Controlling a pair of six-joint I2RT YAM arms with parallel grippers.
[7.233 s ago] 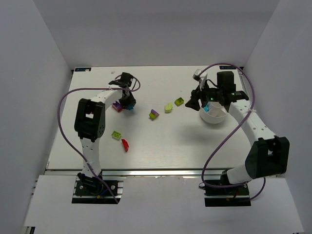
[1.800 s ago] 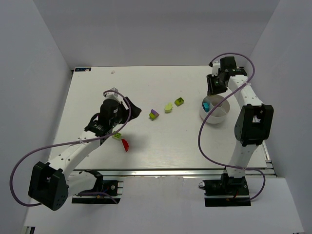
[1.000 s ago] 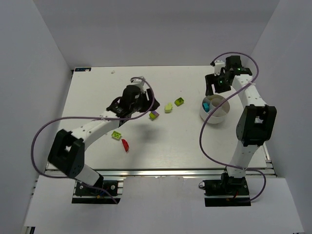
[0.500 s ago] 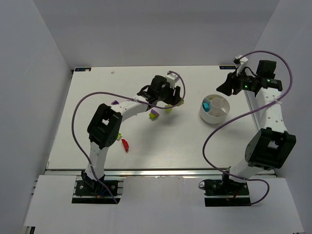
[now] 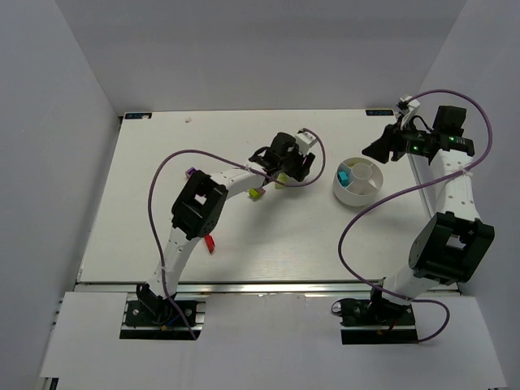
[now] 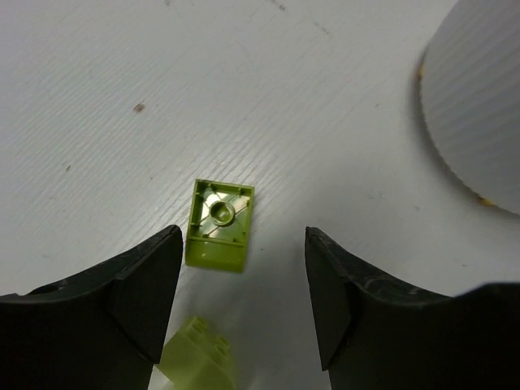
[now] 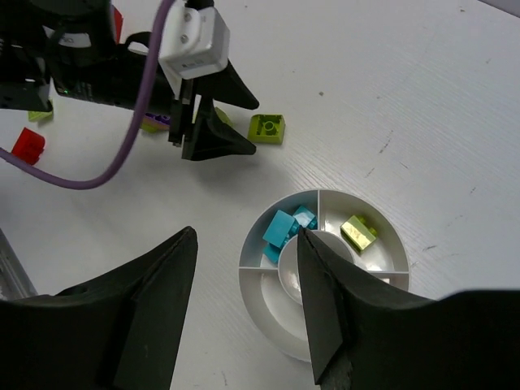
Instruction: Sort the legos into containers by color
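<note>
White tabletop (image 5: 162,146), grey walls. A lime brick (image 6: 219,223) lies underside up on the far half near the middle, just left of the white divided bowl (image 5: 357,195). The left gripper (image 5: 301,168) has its jaws open, one finger on each side of that brick, neither touching it. A second lime brick (image 6: 199,357) lies just beside it. The bowl, toward the right edge, holds cyan bricks (image 7: 284,227) in one compartment and a lime brick (image 7: 357,231) in the next. The right gripper (image 5: 374,151) hangs at the bowl's far right side, jaws open and empty. A purple-lime brick (image 5: 256,192) sits near centre. A red brick (image 5: 209,242) lies well apart, toward the near left.
</note>
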